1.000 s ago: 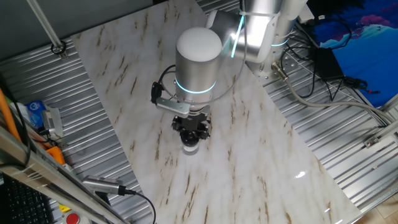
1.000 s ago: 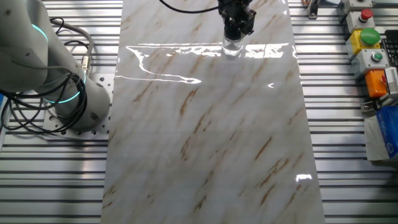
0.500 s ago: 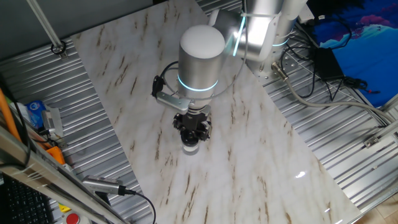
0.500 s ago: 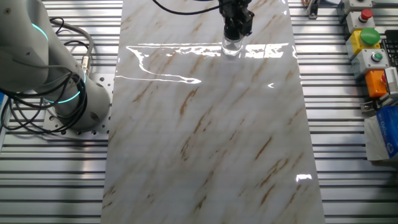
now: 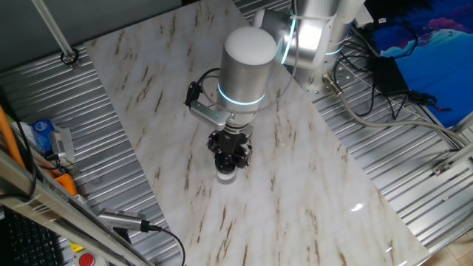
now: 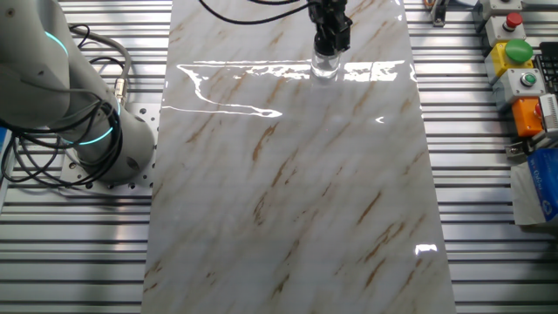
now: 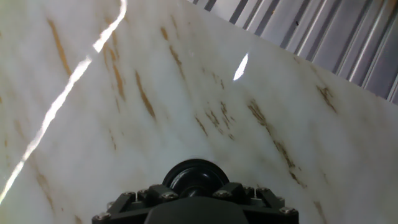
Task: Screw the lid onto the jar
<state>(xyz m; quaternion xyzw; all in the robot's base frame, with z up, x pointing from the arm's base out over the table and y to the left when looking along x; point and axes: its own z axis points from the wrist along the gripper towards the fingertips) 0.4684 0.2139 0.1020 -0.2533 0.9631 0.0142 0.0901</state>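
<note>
On the glossy white marble-patterned tabletop (image 5: 310, 185), streaked with thin brown veins and bright strips of reflected light, stood the small clear glass jar (image 5: 226, 174), short and cylindrical, roughly midway across the slab in one fixed view and near the far edge in the other fixed view (image 6: 324, 68). Directly above it hung the black two-finger gripper (image 5: 229, 151), a knobbly dark cluster under the smooth silver cylinder of the arm's last segment (image 5: 247, 70), which carried a glowing cyan ring. The gripper pressed down on the jar's top, so that only the lower see-through body showed beneath it. From the hand view, the small round black lid (image 7: 194, 177) appeared as a matte dark disc with a slightly raised centre, sitting just ahead of the black, bolt-studded gripper housing (image 7: 196, 202) and seemingly held there, although the fingertips themselves lay out of sight; whether they were clamped on the lid I could not tell. Ribbed grey aluminium decking (image 6: 488, 209) flanked the marble on both sides.
</note>
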